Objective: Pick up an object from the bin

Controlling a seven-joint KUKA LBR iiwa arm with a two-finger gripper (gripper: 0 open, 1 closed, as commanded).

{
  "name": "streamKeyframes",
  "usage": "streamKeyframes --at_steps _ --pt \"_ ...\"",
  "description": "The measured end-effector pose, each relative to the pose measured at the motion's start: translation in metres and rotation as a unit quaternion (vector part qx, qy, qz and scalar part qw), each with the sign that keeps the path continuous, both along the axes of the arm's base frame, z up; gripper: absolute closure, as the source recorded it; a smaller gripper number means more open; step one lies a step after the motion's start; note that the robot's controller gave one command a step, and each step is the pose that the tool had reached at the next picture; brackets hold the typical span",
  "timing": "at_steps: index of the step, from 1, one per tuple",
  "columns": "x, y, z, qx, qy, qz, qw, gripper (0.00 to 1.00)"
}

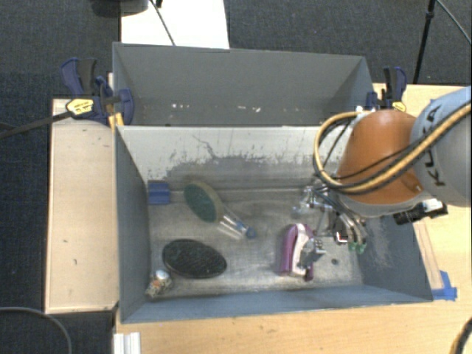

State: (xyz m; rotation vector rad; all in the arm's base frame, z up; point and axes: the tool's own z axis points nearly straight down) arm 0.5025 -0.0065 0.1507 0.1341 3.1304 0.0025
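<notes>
My gripper (322, 220) hangs low over the right part of the bin floor, under the arm's orange cover. A purple and white oblong object (290, 251) lies just to its left and below it, close against the gripper's metal parts. Whether they touch I cannot tell. Further left lies a green oval brush with a clear handle (209, 205).
A black oval brush (193, 259) rests near the front left. A small blue block (158, 192) sits against the left wall, and a small shiny trinket (157, 283) lies in the front left corner. The arm and its cables cover the bin's right side.
</notes>
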Motion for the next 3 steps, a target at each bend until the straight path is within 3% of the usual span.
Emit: streamKeyframes --at_steps 1,2,3 --pt "-0.007 -0.028 -0.054 -0.001 -0.0079 0.091 0.9958 0.00" --pt "0.007 0.003 -0.007 0.000 -0.0003 0.055 0.9985 0.00" --pt "-0.019 -0.024 -0.079 -0.001 -0.0034 0.098 0.9952 0.00"
